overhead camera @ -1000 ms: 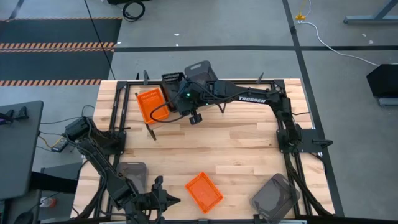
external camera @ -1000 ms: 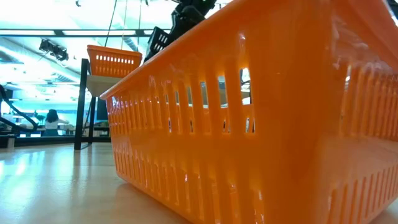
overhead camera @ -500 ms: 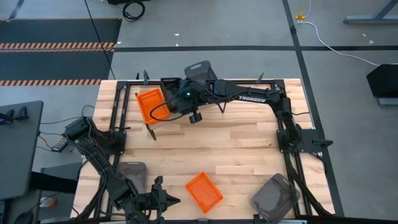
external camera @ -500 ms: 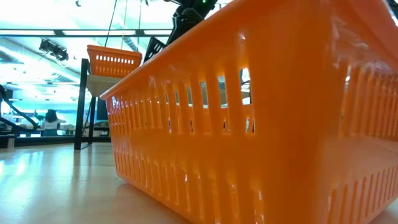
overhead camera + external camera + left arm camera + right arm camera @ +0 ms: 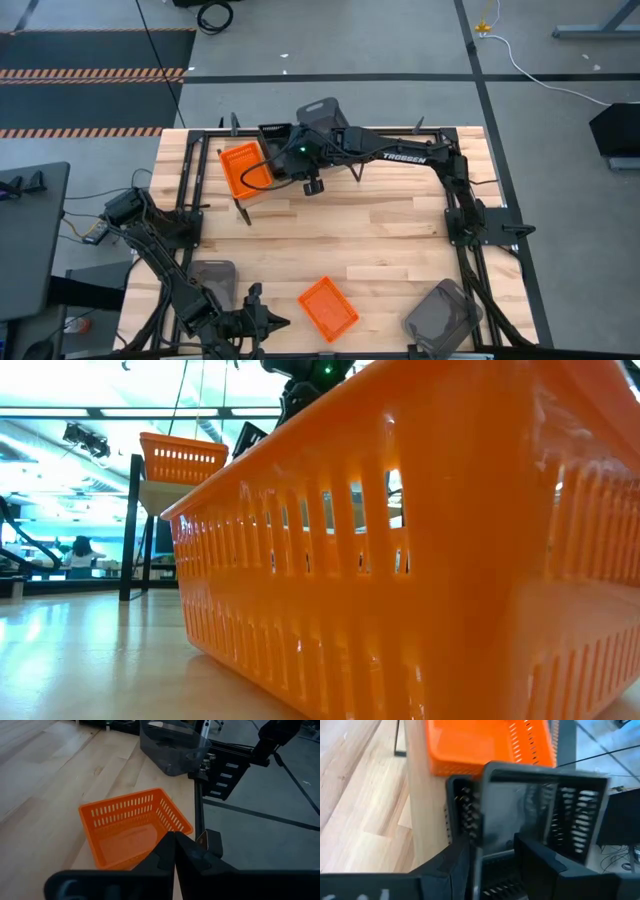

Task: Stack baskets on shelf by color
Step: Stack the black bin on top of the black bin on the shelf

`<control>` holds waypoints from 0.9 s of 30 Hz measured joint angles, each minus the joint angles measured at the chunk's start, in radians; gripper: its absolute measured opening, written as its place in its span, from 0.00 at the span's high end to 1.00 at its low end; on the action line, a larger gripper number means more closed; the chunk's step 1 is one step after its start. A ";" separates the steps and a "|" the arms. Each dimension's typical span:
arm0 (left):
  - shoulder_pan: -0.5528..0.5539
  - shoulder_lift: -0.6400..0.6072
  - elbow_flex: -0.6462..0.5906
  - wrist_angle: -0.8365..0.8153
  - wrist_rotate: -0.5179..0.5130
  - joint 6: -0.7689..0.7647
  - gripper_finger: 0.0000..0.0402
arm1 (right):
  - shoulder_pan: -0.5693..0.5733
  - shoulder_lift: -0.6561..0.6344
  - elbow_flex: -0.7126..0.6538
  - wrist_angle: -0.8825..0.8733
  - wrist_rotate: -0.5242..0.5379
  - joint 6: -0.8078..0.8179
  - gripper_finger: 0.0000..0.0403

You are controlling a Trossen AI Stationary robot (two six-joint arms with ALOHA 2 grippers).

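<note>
At upper centre of the high view, the right gripper (image 5: 283,141) spreads its fingers around a black basket (image 5: 530,815) on the shelf (image 5: 420,820), beside an orange basket (image 5: 243,166). Releasing seems underway; next, lift clear.

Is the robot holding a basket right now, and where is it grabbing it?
Not any more. The right hand is open around the black basket's near rim on the shelf. The left hand is shut, empty.

Glossy slotted orange plastic basket (image 5: 132,827), smooth translucent grey plastic bin (image 5: 170,742), pale matt slatted wood tabletop (image 5: 380,235)
</note>
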 joint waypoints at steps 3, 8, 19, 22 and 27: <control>0.000 0.000 0.000 0.000 0.000 0.000 0.96 | 0.000 0.000 -0.029 0.003 0.000 0.007 0.63; 0.000 0.000 0.000 0.000 0.000 0.000 0.96 | 0.000 0.001 -0.060 0.001 0.004 -0.001 0.67; 0.000 0.000 0.000 0.000 0.000 0.001 0.95 | 0.023 -0.001 -0.057 0.004 0.105 -0.058 0.96; 0.000 0.000 0.000 0.000 0.000 0.001 0.95 | 0.036 -0.001 -0.057 0.018 0.156 -0.088 0.95; 0.000 0.000 0.000 0.000 0.000 0.001 0.97 | 0.060 -0.001 -0.056 0.033 0.206 -0.125 0.90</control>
